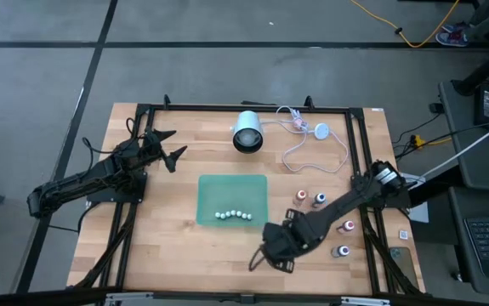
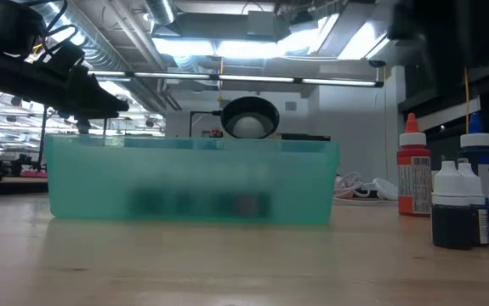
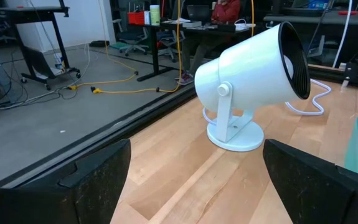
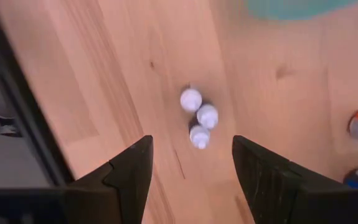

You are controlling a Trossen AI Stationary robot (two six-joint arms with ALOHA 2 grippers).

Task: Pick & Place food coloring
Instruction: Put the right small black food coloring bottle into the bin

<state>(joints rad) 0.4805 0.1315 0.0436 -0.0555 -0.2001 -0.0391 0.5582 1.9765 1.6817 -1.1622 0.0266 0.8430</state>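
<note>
The wooden bench (image 1: 167,229) carries everything, framed by dark rails. On it, near the centre, sits a translucent green tray (image 1: 232,199), and along its 6 o'clock wall a row of small pale-capped bottles (image 1: 234,215) lies inside; the low view shows them only as dark blurs through the tray wall. At 12 o'clock from the tray stands a white lamp (image 1: 247,132) on a round foot, its dark-lined shade tilted, with a thin white cable (image 1: 312,149) looping away toward 3 o'clock.

The left arm waits at 9 o'clock of the bench, its left gripper (image 1: 169,146) held above the wood with fingers spread wide apart and nothing between them, aimed at the lamp.

The right arm reaches in from 3 o'clock and ends at the right gripper (image 1: 271,255), at about 5 o'clock from the tray. Its fingers (image 4: 129,171) stand parted and empty, pointing down at the bench. Directly below them in the right wrist view stands a tight cluster of three white-capped dark bottles (image 4: 198,118), touching one another, not touching the fingers.

More of the food coloring (image 1: 321,200) stands upright at 3 o'clock of the tray: an orange-capped and a blue-capped bottle side by side, then a red-capped bottle (image 1: 349,226) and another blue-capped one (image 1: 343,251) farther toward 5 o'clock
</note>
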